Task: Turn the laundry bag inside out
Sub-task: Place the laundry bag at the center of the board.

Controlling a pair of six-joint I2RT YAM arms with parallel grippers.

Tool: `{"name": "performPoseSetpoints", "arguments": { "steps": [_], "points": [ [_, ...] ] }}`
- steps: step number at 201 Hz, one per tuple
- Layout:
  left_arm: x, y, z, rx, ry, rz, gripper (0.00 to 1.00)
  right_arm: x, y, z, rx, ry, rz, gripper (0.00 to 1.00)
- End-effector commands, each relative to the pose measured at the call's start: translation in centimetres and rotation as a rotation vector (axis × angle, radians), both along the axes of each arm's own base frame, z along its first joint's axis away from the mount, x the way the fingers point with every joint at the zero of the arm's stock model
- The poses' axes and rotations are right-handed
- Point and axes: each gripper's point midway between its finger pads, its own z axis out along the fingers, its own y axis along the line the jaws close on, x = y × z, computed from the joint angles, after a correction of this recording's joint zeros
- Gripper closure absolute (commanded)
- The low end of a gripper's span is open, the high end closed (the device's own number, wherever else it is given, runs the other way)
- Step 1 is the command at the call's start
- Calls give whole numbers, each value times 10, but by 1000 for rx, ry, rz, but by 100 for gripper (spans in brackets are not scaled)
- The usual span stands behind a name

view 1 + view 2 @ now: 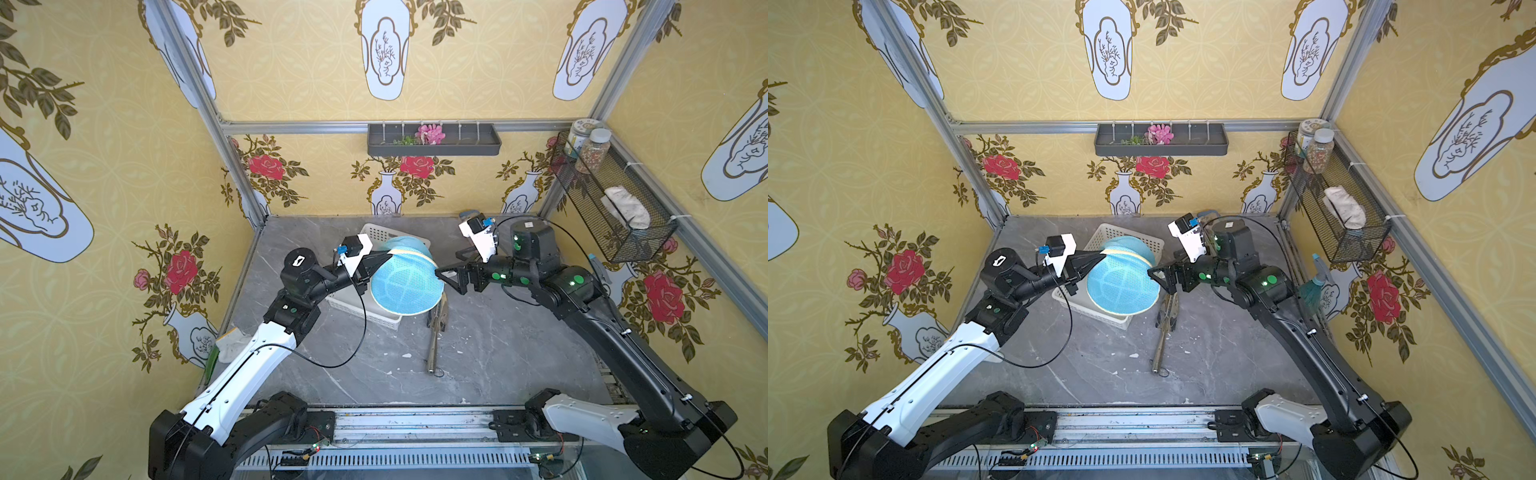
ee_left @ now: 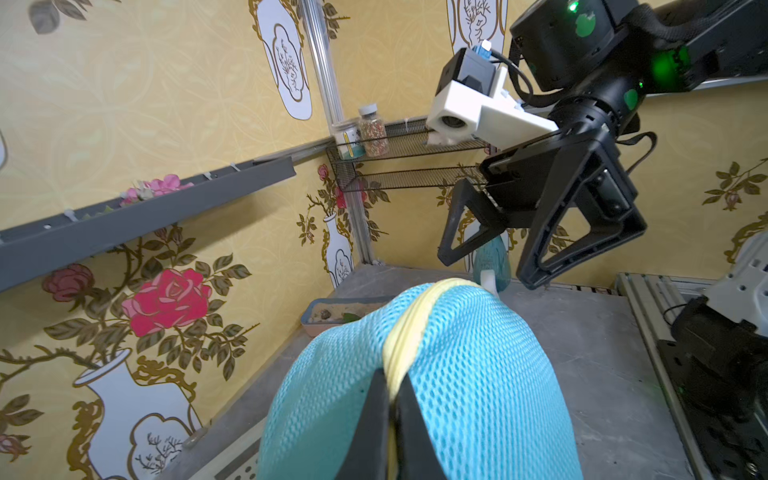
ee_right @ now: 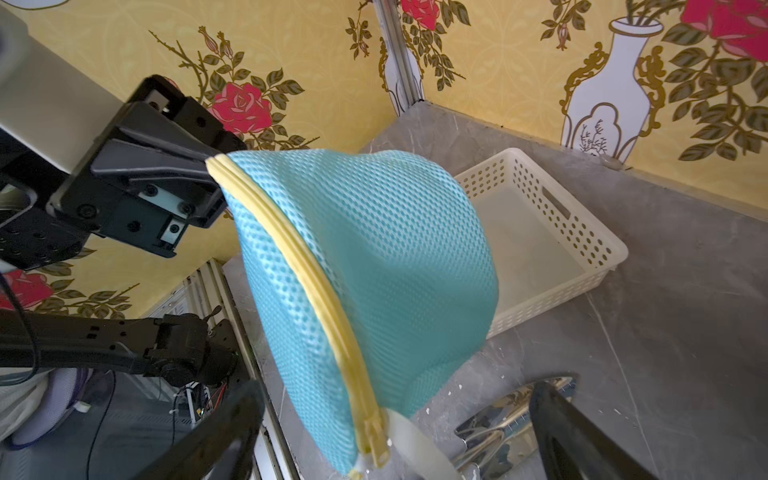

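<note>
The laundry bag (image 1: 405, 282) (image 1: 1121, 284) is a light-blue mesh drum with pale yellow trim, hanging in the air over the basket's near edge. My left gripper (image 1: 388, 255) (image 2: 392, 399) is shut on the yellow trim at the bag's upper left. In the right wrist view the bag (image 3: 374, 257) hangs from that gripper (image 3: 199, 162). My right gripper (image 1: 446, 264) (image 1: 1163, 264) (image 3: 392, 415) stands open at the bag's right edge. The bag's yellow zipper end and white tab (image 3: 415, 444) lie between its spread fingers, untouched.
A white perforated basket (image 1: 374, 235) (image 3: 561, 232) sits under and behind the bag. Metal tongs (image 1: 436, 332) lie on the grey table right of it. A teal spray bottle (image 1: 1312, 286) stands by the right wall under a wire shelf (image 1: 615, 208). A soil tray (image 2: 332, 311) sits at the back.
</note>
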Motion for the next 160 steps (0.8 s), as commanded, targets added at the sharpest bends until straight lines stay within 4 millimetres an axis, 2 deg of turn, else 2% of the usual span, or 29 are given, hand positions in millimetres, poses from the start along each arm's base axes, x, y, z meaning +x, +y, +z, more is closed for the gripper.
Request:
{"name": "performPoseSetpoints", "arguments": {
  "steps": [1,12,30,48,58,87,96,117,124,143,156,160],
  "points": [
    [-7,-7,-15,35,71,-79,100,0,21,26,75,-95,103,2],
    [-8,-10,-19,45,90,-99,100,-4,33,27,89,-90,156,0],
    [-8,-13,-23,54,115,-128,100,-5,52,19,55,-81,206,7],
    [-9,-15,-26,63,131,-149,100,-1,61,8,24,-55,220,22],
    [-11,-16,-27,69,135,-159,100,2,63,5,19,-50,218,34],
    [-11,-14,-29,92,137,-148,100,4,68,2,21,-40,242,63],
    [-11,-13,-28,92,139,-148,100,3,68,1,20,-35,248,68],
    [-13,-13,-27,89,146,-159,100,0,70,-3,16,-24,265,68],
    [-13,-13,-26,87,148,-162,100,-1,71,-3,15,-22,273,73],
    [-13,-13,-23,81,148,-163,100,-3,72,-3,12,-13,286,99],
    [-11,-10,-19,71,148,-142,100,-4,71,-3,9,-4,288,100],
    [-9,-9,-17,63,148,-128,92,-4,71,-3,9,-1,286,100]
  ]
}}
